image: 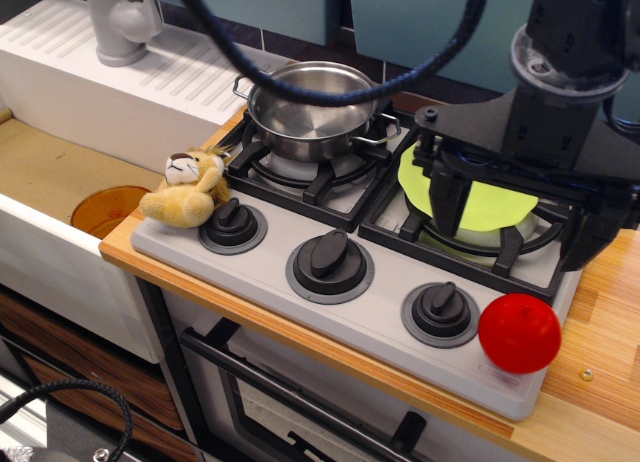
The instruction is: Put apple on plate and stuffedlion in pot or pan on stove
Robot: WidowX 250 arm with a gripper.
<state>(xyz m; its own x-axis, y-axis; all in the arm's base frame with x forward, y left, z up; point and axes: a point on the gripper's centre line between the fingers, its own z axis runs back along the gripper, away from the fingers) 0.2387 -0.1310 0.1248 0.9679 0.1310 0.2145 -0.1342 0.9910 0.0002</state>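
The red apple [519, 332] sits on the front right corner of the grey stove [385, 317], next to the right knob. The lime-green plate [480, 200] lies on the right burner grate. My gripper [515, 217] hangs open and empty just over the plate, its black fingers [446, 194] wide apart; the apple is a little in front of it. The stuffed lion [187, 189] lies on the stove's left edge by the left knob. The steel pot [312, 107] stands empty on the left burner.
A sink [45, 167] lies left of the stove, with an orange-brown dish [108, 210] in it and a grey faucet [120, 22] behind. A black cable [330, 87] loops over the pot. A wooden counter [600, 372] runs along the right. An oven door handle [300, 407] is below.
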